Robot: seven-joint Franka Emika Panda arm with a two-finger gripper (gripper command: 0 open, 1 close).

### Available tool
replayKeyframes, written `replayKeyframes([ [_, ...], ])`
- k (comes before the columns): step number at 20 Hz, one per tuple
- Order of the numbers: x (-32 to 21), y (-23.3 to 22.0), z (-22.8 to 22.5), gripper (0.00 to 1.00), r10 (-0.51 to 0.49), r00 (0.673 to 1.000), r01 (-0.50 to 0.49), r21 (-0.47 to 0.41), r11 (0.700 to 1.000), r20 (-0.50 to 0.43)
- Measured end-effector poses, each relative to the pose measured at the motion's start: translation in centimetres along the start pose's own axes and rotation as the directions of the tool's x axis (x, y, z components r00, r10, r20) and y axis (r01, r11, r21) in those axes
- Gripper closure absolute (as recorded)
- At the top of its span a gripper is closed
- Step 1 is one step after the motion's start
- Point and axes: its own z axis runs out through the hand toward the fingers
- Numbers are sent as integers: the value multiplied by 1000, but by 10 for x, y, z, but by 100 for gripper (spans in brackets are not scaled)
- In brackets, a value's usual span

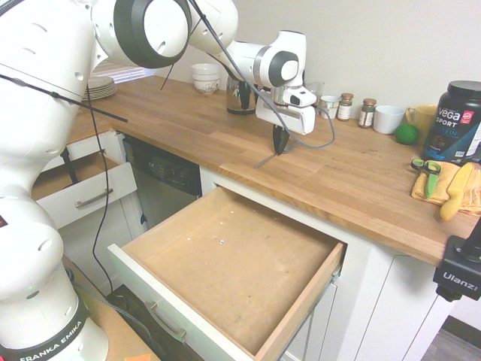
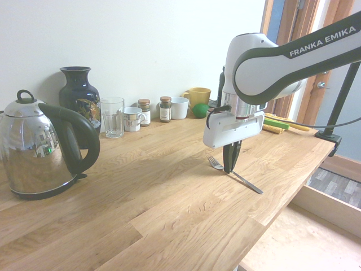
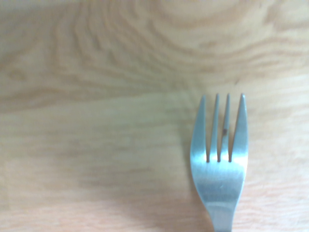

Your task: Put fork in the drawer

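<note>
The fork (image 2: 242, 179) is slim and silver and lies on the wooden counter, with its tines (image 3: 219, 145) on the right of the wrist view. My gripper (image 2: 230, 168) stands upright over it, its dark fingers shut on the fork's neck just behind the tines. The handle (image 1: 264, 160) sticks out from under the fingers, and its far end rests on the counter. Below the counter's front edge the drawer (image 1: 225, 263) is pulled wide open, with a bare wood floor, a white front and a bar handle (image 1: 167, 322). Nothing lies in it.
A smaller white drawer (image 1: 86, 192) stands open to the left. Along the wall are a kettle (image 2: 39, 147), vase (image 2: 79, 93), glass (image 2: 113, 117), mugs, spice jars and a lime (image 1: 406, 133). Green-handled scissors (image 1: 426, 169) lie on a yellow cloth by a black tub (image 1: 458, 120).
</note>
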Motion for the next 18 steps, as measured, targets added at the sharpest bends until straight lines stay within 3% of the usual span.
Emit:
replayKeyframes([
  [10, -10, -2, -35, 100, -10, 1000, 10, 31, 999, -20],
  [18, -44, 54, -59, 100, -3, 1000, 4, 40, 999, -20],
])
